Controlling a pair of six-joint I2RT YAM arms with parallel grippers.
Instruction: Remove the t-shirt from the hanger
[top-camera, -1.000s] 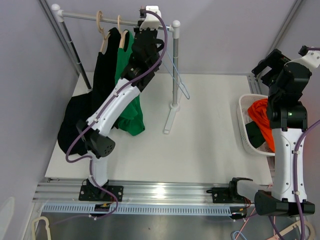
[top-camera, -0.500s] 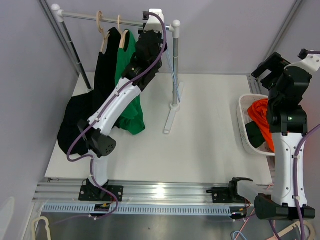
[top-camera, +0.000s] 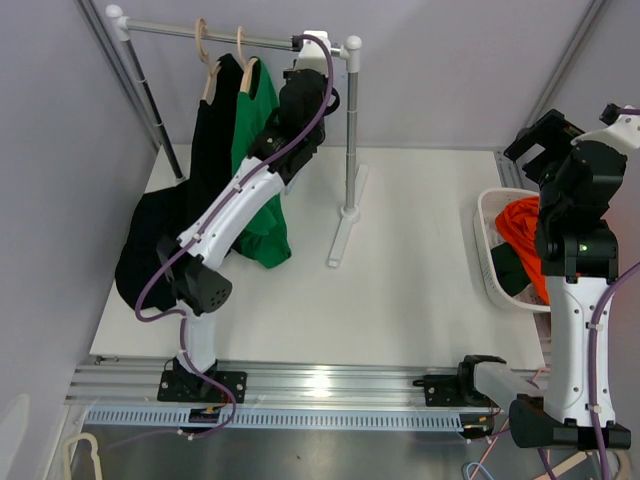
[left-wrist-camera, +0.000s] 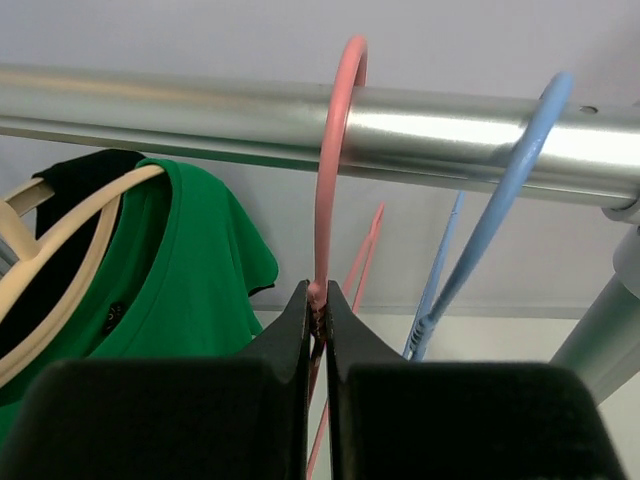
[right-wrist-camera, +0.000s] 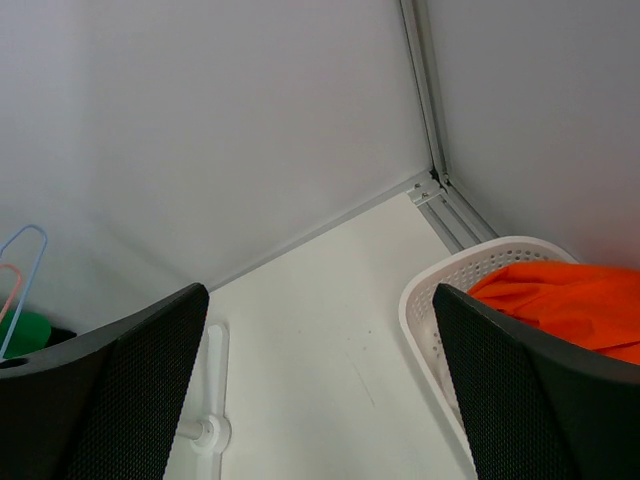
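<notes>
Clothes rack station – contents as seen from the floor:

- Rail (left-wrist-camera: 200, 110): a metal bar running across the back of the bench (top-camera: 420, 250).
- Pink hanger (left-wrist-camera: 335, 150): bare, with its hook over the rail. The left end effector (left-wrist-camera: 317, 295) is clenched on its neck just below the hook.
- Blue hanger (left-wrist-camera: 500, 210): bare, hooked on the rail just right of the pink one.
- Green t-shirt (left-wrist-camera: 190, 260): on a wooden hanger (left-wrist-camera: 60, 240), hanging from the rail left of the pink hanger and apart from the left end effector.
- Black garment (top-camera: 160, 240): on a second wooden hanger, furthest left, draping down to the bench.
- Right end effector (right-wrist-camera: 320, 400): released, its two fingers (right-wrist-camera: 100, 400) spread wide with nothing between them – raised over the right side of the bench.
- Basket (right-wrist-camera: 430, 290): white, at the right edge of the bench, with orange cloth (right-wrist-camera: 570, 300) inside.
</notes>
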